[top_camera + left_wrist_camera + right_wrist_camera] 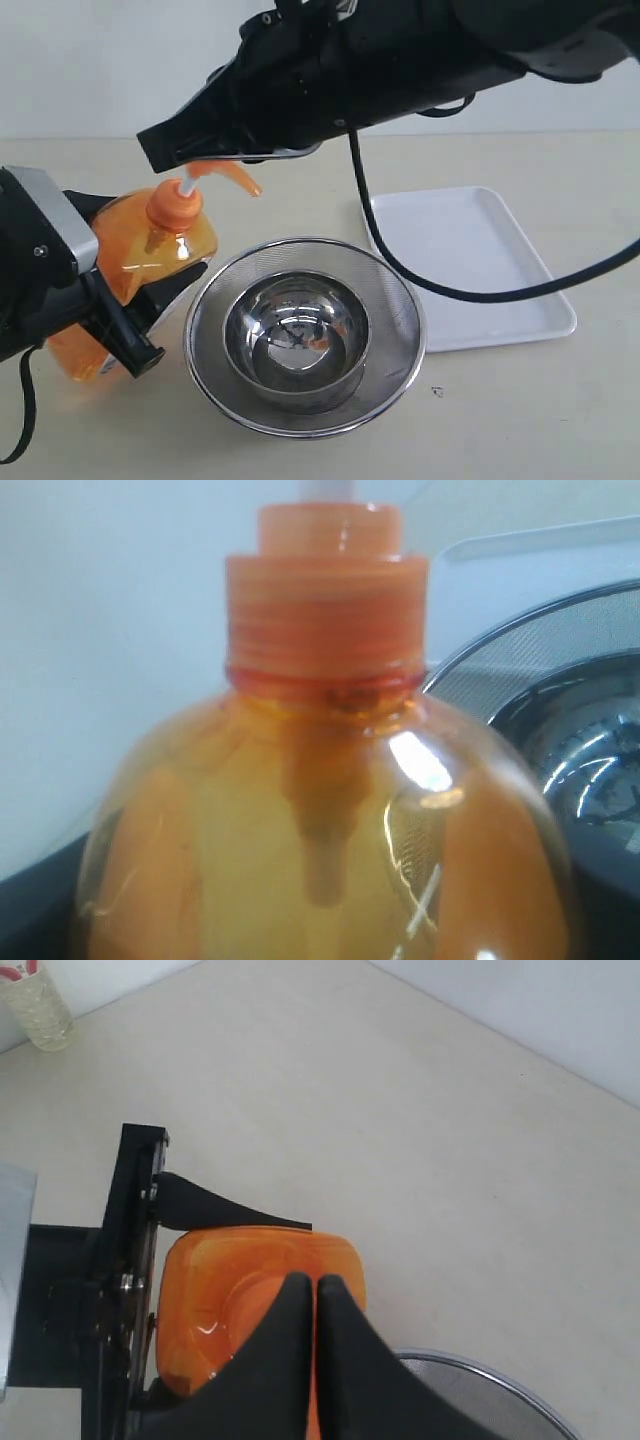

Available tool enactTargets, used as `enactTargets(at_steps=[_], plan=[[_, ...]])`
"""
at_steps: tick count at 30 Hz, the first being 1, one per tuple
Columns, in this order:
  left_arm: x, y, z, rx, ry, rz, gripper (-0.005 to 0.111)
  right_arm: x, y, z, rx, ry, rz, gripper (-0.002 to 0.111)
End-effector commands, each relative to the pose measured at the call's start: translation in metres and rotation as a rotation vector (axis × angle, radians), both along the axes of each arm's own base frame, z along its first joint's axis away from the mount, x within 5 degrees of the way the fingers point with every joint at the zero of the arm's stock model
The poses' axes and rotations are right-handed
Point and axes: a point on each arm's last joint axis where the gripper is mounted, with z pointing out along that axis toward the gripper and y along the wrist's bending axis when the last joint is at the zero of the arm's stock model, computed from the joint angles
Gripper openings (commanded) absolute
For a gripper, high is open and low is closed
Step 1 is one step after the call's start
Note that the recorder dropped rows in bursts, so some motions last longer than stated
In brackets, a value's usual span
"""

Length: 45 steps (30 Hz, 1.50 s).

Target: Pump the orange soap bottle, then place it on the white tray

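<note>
A: Ext view, surroundings?
B: Seen: steel bowl (295, 340) nested in mesh strainer (395, 300), just beside orange soap bottle (165, 255); white tray (470, 250) beyond. Bottle's tilted, clamped by left gripper (125, 300); right gripper (165, 150) is reached across onto pump head (225, 172).
A: L wrist?
B: Filled by bottle neck (325, 620).
A: R wrist?
B: Fingers (290, 1330) closed together, nothing held, above bottle (220, 1280).

In the exterior view the right gripper (168, 150) covers the pump top of the soap bottle (175, 245), and the left gripper (118, 290) hides its lower half. The left wrist view cuts off pump and base. A cable (480, 297) crosses part of the tray (470, 235). In the right wrist view, a container (35, 1000) is cut off and unidentifiable.
</note>
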Motion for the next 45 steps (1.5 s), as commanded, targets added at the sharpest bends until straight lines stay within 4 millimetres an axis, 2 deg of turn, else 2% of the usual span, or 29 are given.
enactTargets(at_steps=[1, 16, 25, 32, 38, 42, 45], plan=[[0.001, -0.004, 0.008, -0.022, -0.043, -0.035, 0.005, -0.002, 0.004, -0.019, -0.062, 0.092, 0.038, 0.0], [0.002, -0.005, 0.009, -0.024, -0.047, -0.035, 0.005, -0.005, 0.004, -0.021, -0.084, 0.127, 0.055, 0.0], [0.002, -0.005, 0.009, -0.024, -0.047, -0.035, 0.005, 0.002, 0.015, -0.05, -0.146, 0.191, 0.073, 0.0], [0.002, -0.005, 0.009, -0.024, -0.047, -0.035, 0.005, 0.002, 0.015, -0.052, -0.149, 0.201, 0.079, 0.0], [0.002, -0.005, 0.009, -0.024, -0.047, -0.035, 0.005, 0.004, 0.018, -0.061, -0.169, 0.22, 0.082, 0.0], [0.002, -0.005, 0.009, -0.024, -0.047, -0.035, 0.005, 0.004, 0.018, -0.06, -0.17, 0.202, 0.087, 0.0], [0.003, -0.004, 0.009, -0.028, -0.045, -0.026, 0.005, 0.003, 0.016, -0.052, -0.152, 0.171, 0.083, 0.0]])
